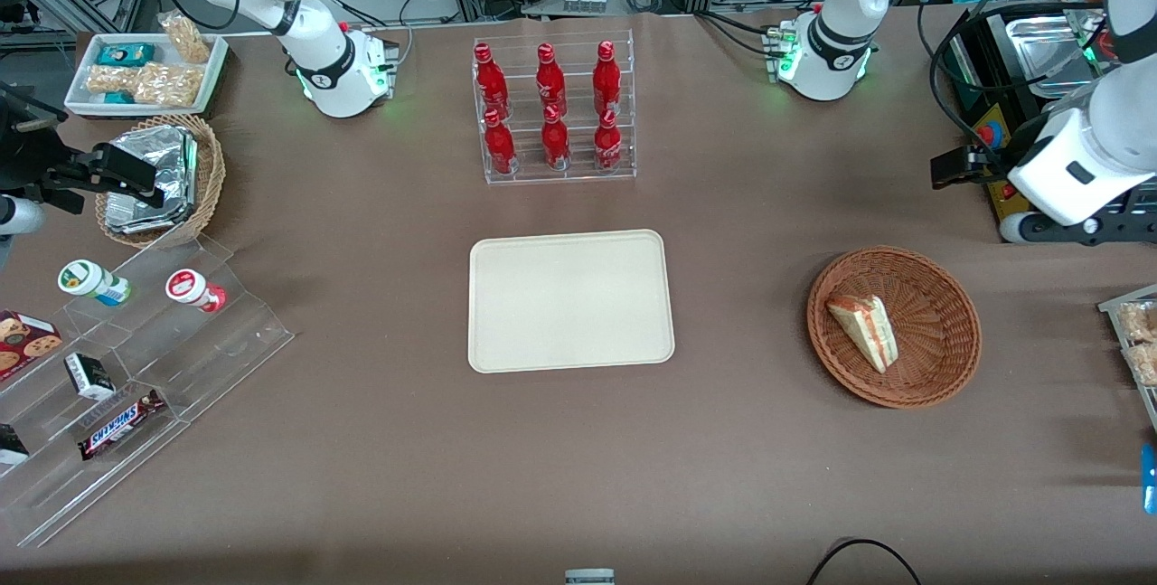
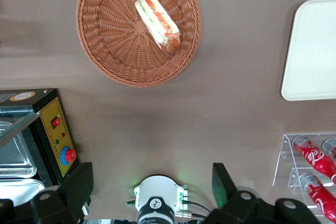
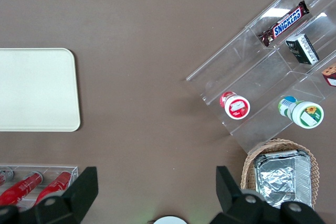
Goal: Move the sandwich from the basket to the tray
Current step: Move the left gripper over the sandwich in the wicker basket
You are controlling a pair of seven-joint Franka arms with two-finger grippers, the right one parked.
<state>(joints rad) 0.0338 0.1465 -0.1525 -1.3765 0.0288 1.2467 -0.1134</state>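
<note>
The sandwich (image 1: pixel 863 327), a pale bread wedge with red and green filling, lies in the round reddish-brown wicker basket (image 1: pixel 940 296). The cream tray (image 1: pixel 569 300) lies flat and bare at mid-table, beside the basket toward the parked arm's end. My left gripper (image 1: pixel 963 167) hangs above the table, farther from the front camera than the basket, apart from it. It is open and empty. The left wrist view shows the sandwich (image 2: pixel 157 20) in the basket (image 2: pixel 115 40), a part of the tray (image 2: pixel 315 51), and my gripper (image 2: pixel 151 184) with its fingers (image 2: pixel 79 187) wide apart.
A clear rack of red bottles (image 1: pixel 553 110) stands farther from the front camera than the tray. A yellow-fronted control box (image 2: pixel 58 137) and metal pans sit near my gripper. A snack tray (image 1: pixel 1134 341) is at the working arm's end. A clear stepped stand (image 1: pixel 136 359) and a tan basket with foil packets (image 1: pixel 163 178) are toward the parked arm's end.
</note>
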